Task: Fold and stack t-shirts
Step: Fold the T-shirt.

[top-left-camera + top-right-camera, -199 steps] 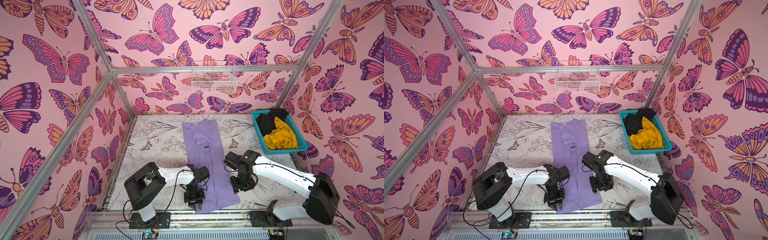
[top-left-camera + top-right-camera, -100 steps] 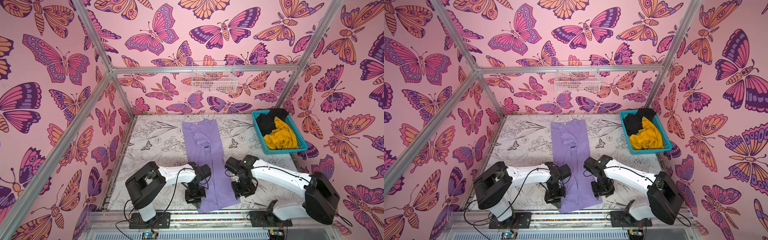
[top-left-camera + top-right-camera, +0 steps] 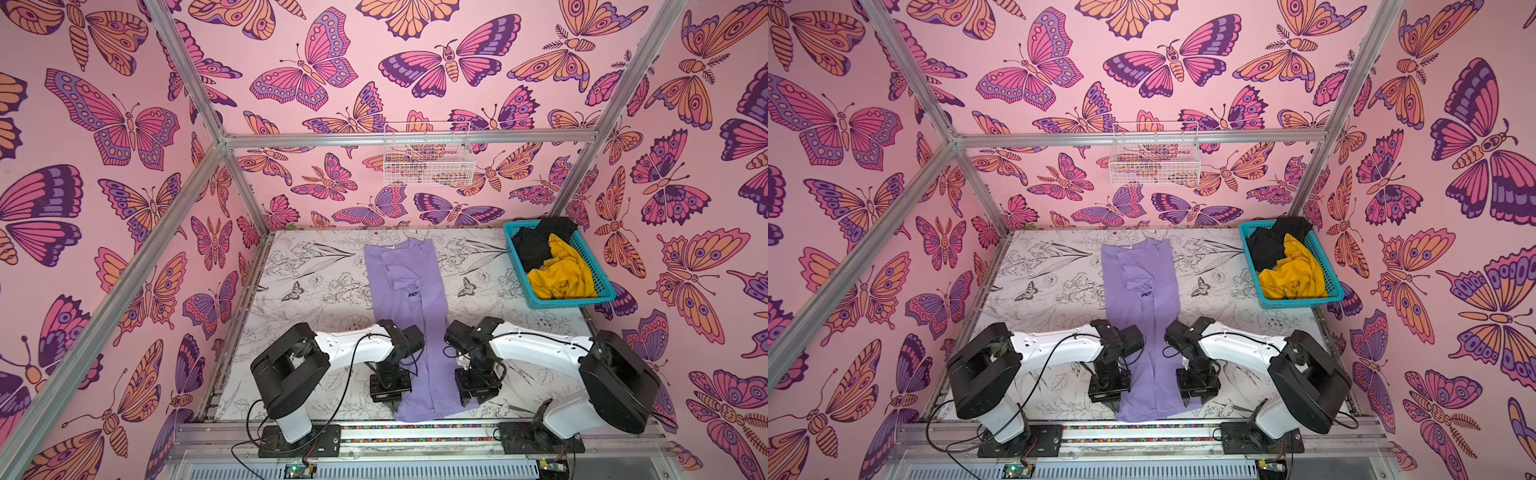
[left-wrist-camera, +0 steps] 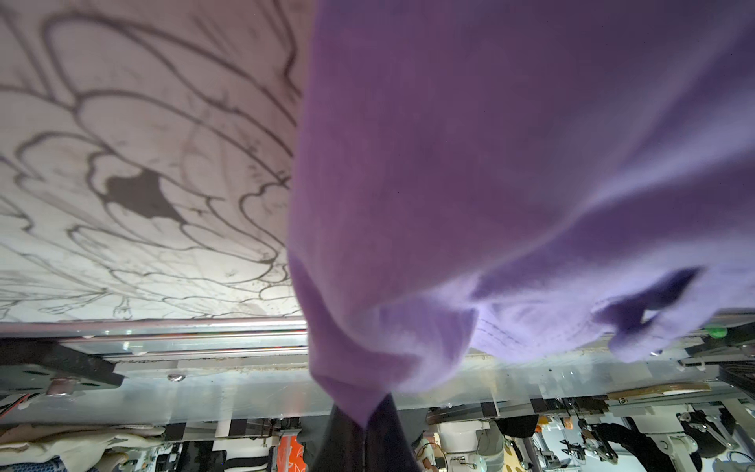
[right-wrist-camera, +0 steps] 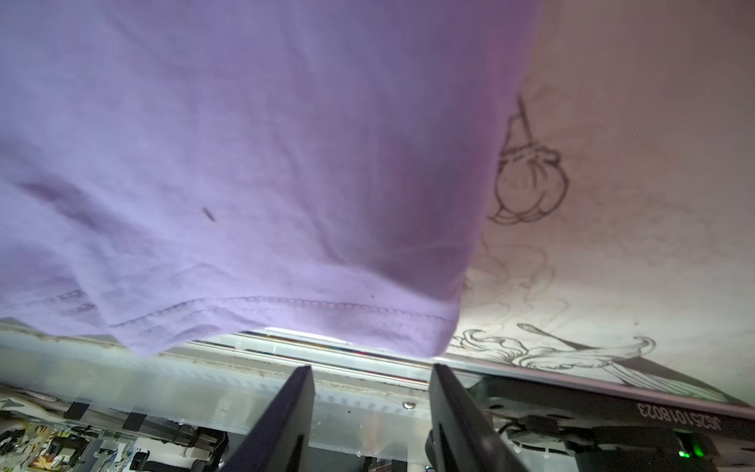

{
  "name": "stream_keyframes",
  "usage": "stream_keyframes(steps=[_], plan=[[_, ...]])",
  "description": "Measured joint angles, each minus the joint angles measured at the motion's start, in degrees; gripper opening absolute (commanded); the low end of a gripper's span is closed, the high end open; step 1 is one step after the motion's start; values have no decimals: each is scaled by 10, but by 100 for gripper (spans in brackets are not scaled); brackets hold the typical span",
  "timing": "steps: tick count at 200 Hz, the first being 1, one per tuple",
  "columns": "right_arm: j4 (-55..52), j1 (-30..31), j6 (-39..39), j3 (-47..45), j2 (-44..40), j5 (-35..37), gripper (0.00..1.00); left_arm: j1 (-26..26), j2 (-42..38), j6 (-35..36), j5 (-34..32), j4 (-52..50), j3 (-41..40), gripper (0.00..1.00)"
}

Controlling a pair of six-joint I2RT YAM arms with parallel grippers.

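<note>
Left gripper (image 4: 363, 412) tips mostly buried in purple shirt (image 3: 409, 299), clamped tight on bunched hem corner. Right gripper (image 5: 371, 367) jaws apart, nothing between; stitched hem just ahead of dark tapered fingers (image 5: 286, 408). Shirt: soft knit, long narrow strip, lying along flower-print table (image 3: 316, 291), well left of teal lattice basket (image 3: 569, 301). Inside basket, yellow shirt (image 3: 561, 274) crumpled over black shirt (image 3: 532, 245), black half hidden. Wrist close-ups blurry.
</note>
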Motion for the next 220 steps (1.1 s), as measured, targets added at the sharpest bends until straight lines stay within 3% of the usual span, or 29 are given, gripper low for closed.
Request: stream_keyframes(steps=[62,139,201,208,220], plan=[[-16,0,-6,16,18,39,52,0,0,0,-5,-5,0,0],[1,0,1,-7,26,30,49,10,0,0,-5,-7,2,0],[28,-5,13,-24,26,21,35,22,0,0,-16,-19,15,0],[31,-8,12,-24,26,19,31,23,-1,-1,-16,-21,15,0],[36,-13,7,-25,26,15,15,23,-2,-2,-18,-22,15,0]])
